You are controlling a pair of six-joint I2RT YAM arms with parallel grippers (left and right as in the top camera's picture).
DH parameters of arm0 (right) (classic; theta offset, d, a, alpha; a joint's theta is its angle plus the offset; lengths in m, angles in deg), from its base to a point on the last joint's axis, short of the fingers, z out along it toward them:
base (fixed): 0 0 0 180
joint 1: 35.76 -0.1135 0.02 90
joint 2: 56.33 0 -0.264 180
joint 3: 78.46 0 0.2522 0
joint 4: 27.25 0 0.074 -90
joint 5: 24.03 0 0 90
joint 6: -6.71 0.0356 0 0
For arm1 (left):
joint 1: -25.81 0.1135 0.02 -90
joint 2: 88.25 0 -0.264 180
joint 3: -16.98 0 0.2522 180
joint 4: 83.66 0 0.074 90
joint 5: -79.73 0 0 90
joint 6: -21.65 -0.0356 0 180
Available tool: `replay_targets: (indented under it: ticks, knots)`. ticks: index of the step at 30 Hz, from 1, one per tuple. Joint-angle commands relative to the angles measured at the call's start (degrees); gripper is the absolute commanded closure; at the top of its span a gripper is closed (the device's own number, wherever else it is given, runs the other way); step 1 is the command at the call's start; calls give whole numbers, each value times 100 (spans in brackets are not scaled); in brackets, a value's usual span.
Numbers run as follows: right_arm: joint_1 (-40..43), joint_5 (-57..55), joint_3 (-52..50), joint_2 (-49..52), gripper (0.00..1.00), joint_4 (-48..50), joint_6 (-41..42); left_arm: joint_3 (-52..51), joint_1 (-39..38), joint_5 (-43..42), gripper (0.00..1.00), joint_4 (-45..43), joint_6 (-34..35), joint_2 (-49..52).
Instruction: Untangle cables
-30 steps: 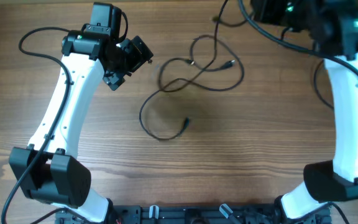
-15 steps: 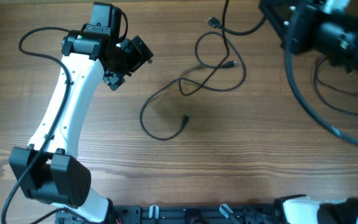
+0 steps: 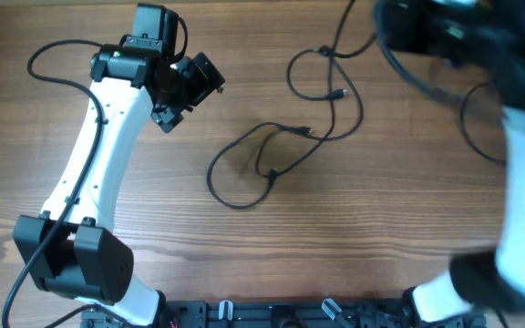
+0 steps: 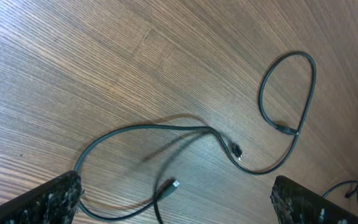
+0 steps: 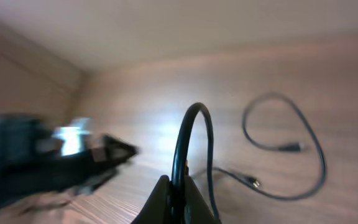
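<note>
Pinching one of the cables between fully shut fingers, the right gripper filled the bottom of its own view. The cord arched up out of the fingertips and fell back beside them. Past it, a loop lay flat on the table with two small plugs showing along it. The left gripper hung over the wood with its fingers spread as wide as they went and nothing between them. Under it one strand curved round from the left finger to a plug just inside the gap, another plug lay a little farther out, and a closed loop sat beyond that. From overhead, the nearest part of the cables was a big open loop near the table's middle, its end plug tucked inside it. Farther back the cords crossed, then formed a smaller loop toward the far edge. From that loop a strand ran up toward the right arm, which was badly blurred, so it was probably, not certainly, the cord in the shut fingers. The left arm stood apart from the cables, to their left.
</note>
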Motion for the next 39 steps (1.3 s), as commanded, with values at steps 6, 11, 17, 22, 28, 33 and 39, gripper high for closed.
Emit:
replay_targets:
  ticks: [6, 11, 17, 22, 28, 33, 39]
  knots:
    - [-68, 20, -2, 2577, 95, -516, -835, 33, -4, 76, 0, -15, 28, 22]
    - [-337, -435, -221, 2820, 48, -1064, -1366, 33, -4, 76, 0, -15, 31, 22]
    - [-1165, -518, -223, 2820, 39, -1410, -1982, 33, -4, 76, 0, -15, 31, 22]
    - [-1613, -236, -267, 2820, 41, -1784, -2175, 33, -4, 76, 0, -15, 31, 22]
    - [-1757, -214, -1064, 2817, 46, -1495, -2435, 33, -4, 76, 0, -15, 31, 22]
    - [-1971, 15, -1086, 2817, 45, -1084, -2387, 33, -4, -76, 0, -308, 463, 22]
    - [-2006, 129, -1086, 2817, 44, -1056, -2433, 44, 501, 380, 0, 68, -466, -92]
